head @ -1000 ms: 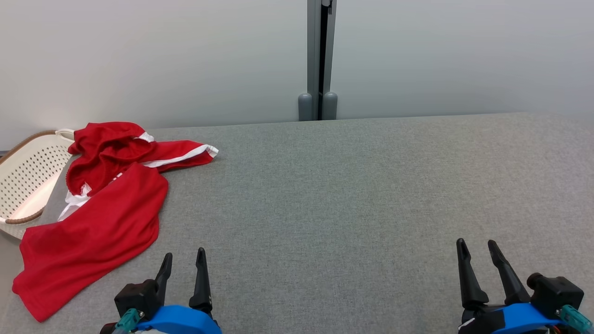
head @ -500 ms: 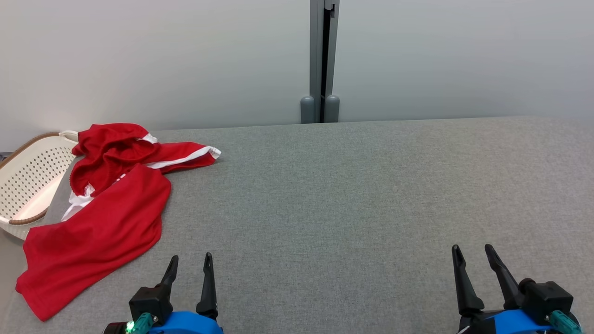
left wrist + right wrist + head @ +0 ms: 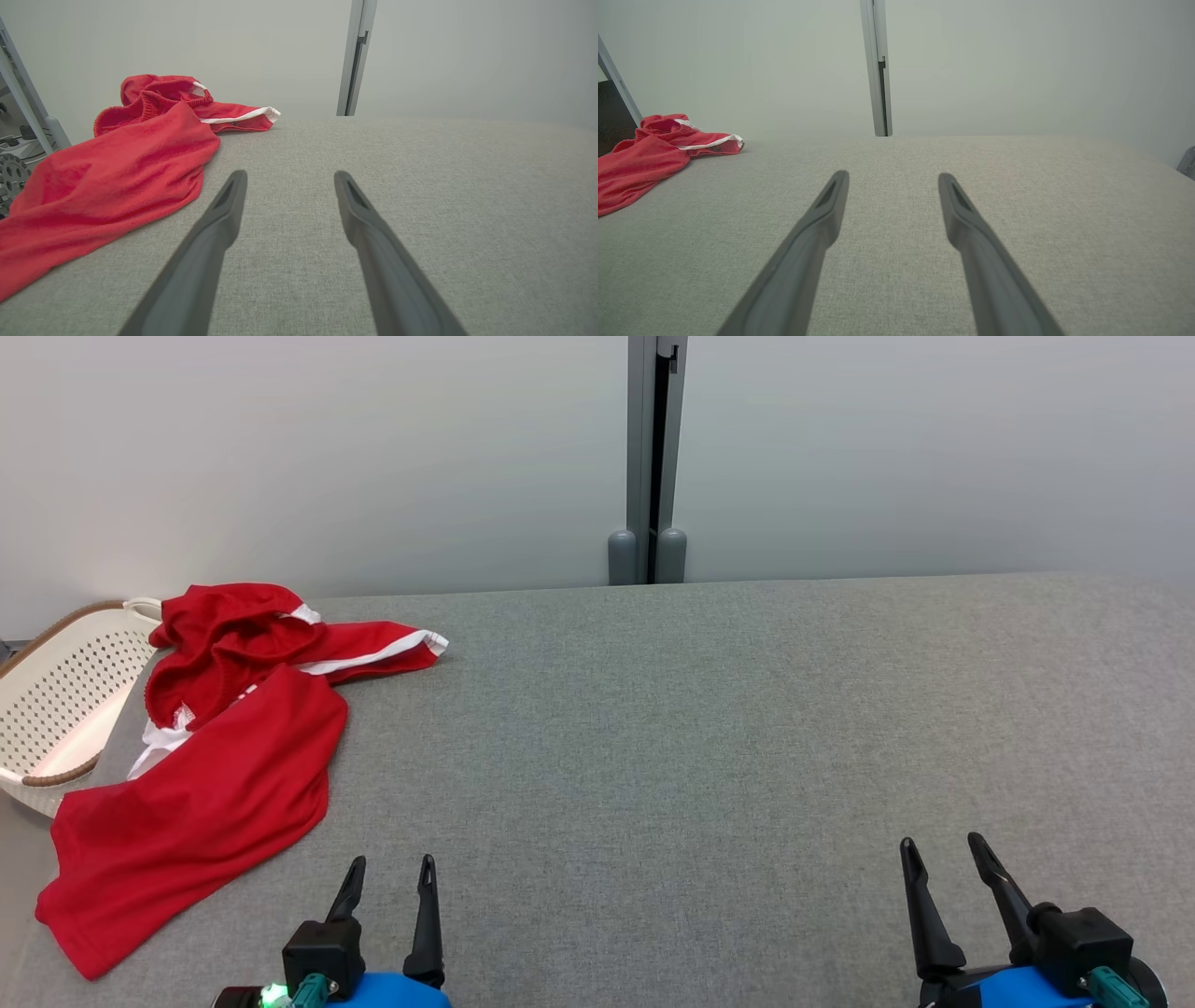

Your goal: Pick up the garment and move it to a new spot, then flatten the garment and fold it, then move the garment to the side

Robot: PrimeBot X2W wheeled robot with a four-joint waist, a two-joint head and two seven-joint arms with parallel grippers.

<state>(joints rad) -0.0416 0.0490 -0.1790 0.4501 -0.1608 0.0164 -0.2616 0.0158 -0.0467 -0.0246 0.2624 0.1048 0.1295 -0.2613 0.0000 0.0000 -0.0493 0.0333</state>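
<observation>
My left hand (image 3: 393, 861) and right hand (image 3: 939, 841) stand released and empty, well apart from the crumpled red garment (image 3: 201, 747) at the far-left edge of the counter (image 3: 700, 728), where a shallow pinch could let it slide off toward the basket (image 3: 56, 709).

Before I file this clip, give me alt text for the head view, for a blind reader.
A crumpled red garment with white trim lies at the left of a grey table, next to a white perforated basket. The left gripper and right gripper show open and empty at the bottom edge, apart from the cloth.
</observation>
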